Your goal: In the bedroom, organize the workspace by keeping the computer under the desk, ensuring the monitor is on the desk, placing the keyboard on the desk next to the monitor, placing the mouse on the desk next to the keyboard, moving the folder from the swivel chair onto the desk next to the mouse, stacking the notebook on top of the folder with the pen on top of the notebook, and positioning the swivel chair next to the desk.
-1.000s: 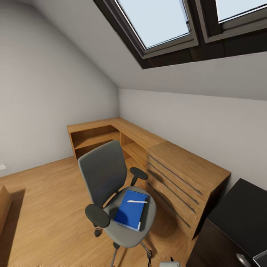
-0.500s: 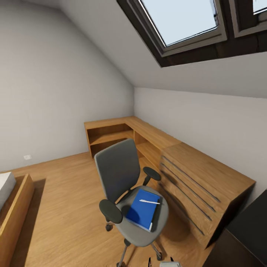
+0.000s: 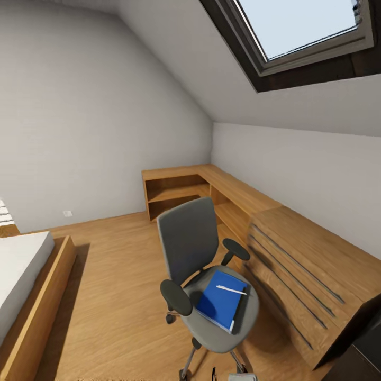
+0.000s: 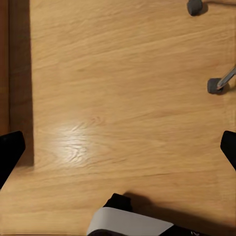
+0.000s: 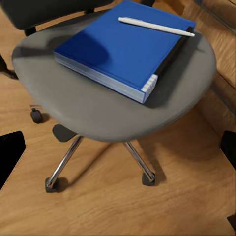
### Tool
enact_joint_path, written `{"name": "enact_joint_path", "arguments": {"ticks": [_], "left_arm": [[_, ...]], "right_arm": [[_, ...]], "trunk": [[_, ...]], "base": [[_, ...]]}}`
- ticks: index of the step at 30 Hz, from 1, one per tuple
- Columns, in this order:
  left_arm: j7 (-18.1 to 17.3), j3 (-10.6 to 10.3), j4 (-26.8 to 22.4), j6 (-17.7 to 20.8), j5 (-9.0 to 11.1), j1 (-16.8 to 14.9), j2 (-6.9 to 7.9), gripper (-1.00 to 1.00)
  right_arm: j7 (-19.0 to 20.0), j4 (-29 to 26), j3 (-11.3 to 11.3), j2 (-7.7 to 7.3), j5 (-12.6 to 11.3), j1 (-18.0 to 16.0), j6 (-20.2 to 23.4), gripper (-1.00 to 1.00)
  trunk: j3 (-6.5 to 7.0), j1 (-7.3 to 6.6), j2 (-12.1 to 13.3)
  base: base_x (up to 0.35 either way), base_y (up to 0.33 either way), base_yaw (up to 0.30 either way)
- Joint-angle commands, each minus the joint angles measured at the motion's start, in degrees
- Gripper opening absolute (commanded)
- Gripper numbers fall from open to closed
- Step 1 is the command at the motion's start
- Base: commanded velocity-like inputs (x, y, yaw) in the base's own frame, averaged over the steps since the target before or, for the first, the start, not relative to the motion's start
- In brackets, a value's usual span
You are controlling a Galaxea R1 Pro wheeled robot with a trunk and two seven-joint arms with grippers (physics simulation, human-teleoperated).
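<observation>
The swivel chair (image 3: 193,248) stands in the middle of the wooden floor, its grey back towards the left wall. On its seat lies the blue folder (image 3: 219,300) (image 5: 118,46) with the white pen (image 3: 231,289) (image 5: 155,26) on top. A dark strip runs along one edge of the folder (image 5: 169,55); I cannot tell whether it is the notebook. A corner of the black desk (image 3: 366,341) shows at the lower right. My right gripper (image 5: 118,147) is open, above and in front of the chair seat (image 5: 98,110). My left gripper (image 4: 118,150) is open over bare floor.
A light wood dresser (image 3: 307,264) with long handles stands right of the chair, joined to a low wooden shelf unit (image 3: 177,193) in the corner. A wood-framed bed (image 3: 24,286) lies at the left. Two chair castors (image 4: 216,86) show in the left wrist view. The ceiling slopes down under a skylight (image 3: 301,26).
The head view has swung to the left: the bed has come into the picture and the black desk has slid to the right edge. The chair, folder and pen have not moved.
</observation>
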Motion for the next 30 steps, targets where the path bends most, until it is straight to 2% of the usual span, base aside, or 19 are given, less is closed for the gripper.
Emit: {"name": "enact_joint_path", "arguments": {"ticks": [1, 13, 15, 16, 19, 21, 22, 24, 25, 28, 30], "left_arm": [[0.3, -0.4, 0.0, -0.5, 0.6, -0.1, 0.07, 1.0], [0.2, 0.1, 1.9, -0.5, 0.6, -0.1, -0.25, 1.0], [-1.5, 3.0, 2.0, -0.4, 0.7, -0.1, -0.06, 1.0], [-3.3, 5.3, 2.1, -0.4, 0.7, -0.1, 0.03, 1.0], [-7.3, 10.0, 2.7, -0.2, 0.7, -0.1, 0.23, 1.0], [-13.6, 17.7, 4.6, 0.1, 0.7, -0.1, 0.44, 1.0], [-15.1, 19.8, 5.2, 0.2, 0.7, -0.1, 0.47, 1.0], [-19.8, 27.4, 6.5, 0.3, 0.5, -0.1, 0.53, 1.0], [-21.1, 29.9, 6.8, 0.3, 0.4, -0.1, 0.52, 1.0], [-23.1, 33.9, 7.3, 0.2, 0.0, -0.1, 0.42, 1.0], [-23.3, 34.2, 7.4, 0.2, -0.6, -0.1, 0.37, 1.0]], "right_arm": [[-0.4, 0.0, 0.5, -0.01, -0.3, -0.1, -0.2, 1.0], [-0.4, 0.0, 0.5, -0.08, 0.0, -0.1, -0.2, 1.0], [-0.4, 0.0, 0.5, -0.09, 0.0, 0.0, -0.2, 1.0], [-0.4, 0.0, 0.5, -0.1, 0.0, -0.1, -0.2, 1.0], [-0.4, 0.0, 0.5, -0.1, 0.0, -0.1, -0.2, 1.0], [-0.4, 0.0, 0.5, -0.1, 0.0, -0.1, -0.2, 1.0], [-0.4, 0.0, 0.5, -0.1, 0.0, -0.1, -0.2, 1.0], [-0.4, 0.0, 0.5, -0.1, 0.0, -0.1, -0.2, 1.0], [-0.4, 0.0, 0.5, -0.1, 0.1, -0.1, -0.2, 1.0], [-0.2, 0.0, 0.6, -0.1, 0.2, 0.0, -0.2, 1.0], [0.4, 0.0, 0.6, -0.1, 0.1, -0.1, -0.2, 1.0]], "trunk": [[-0.12, 0.01, -0.1], [-0.64, 0.01, -0.1], [-0.73, 0.01, -0.1], [-0.78, 0.01, -0.1], [-0.91, 0.01, -0.1], [-0.99, 0.01, -0.1], [-1.04, 0.01, -0.1], [-1.13, 0.01, -0.1], [-1.17, 0.01, -0.1], [-1.28, 0.01, -0.1], [-1.29, 0.01, -0.1]], "base": [[0.0, 0.0, 0.256], [0.0, 0.0, 0.256], [0.0, 0.0, 0.255], [0.0, 0.0, 0.255], [0.0, -0.015, 0.255], [0.0, -0.049, 0.255], [0.0, -0.058, 0.255], [0.0, -0.05, 0.255], [0.0, -0.027, 0.249], [0.0, -0.012, 0.149], [0.0, -0.002, 0.027]]}}
